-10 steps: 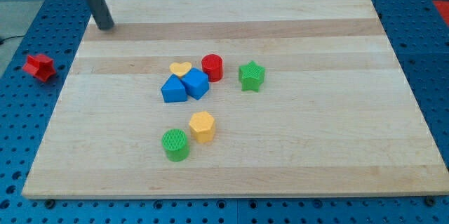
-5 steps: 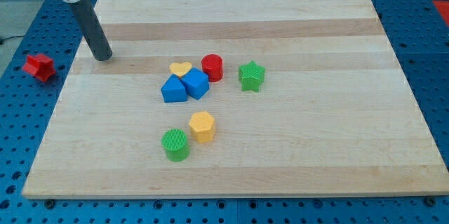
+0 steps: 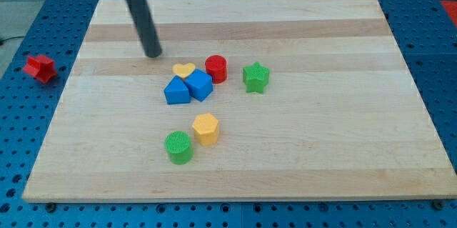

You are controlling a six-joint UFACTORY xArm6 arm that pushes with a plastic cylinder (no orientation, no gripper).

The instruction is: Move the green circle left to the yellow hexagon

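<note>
Green circle (image 3: 178,147) sits touching the yellow hexagon (image 3: 206,129) at its lower left on the worktop (image 3: 321,142), my tip (image 3: 153,54) low near the yellow heart (image 3: 183,70); no hand fitted; risk: descending through the blue blocks (image 3: 188,88) scatters them.
</note>
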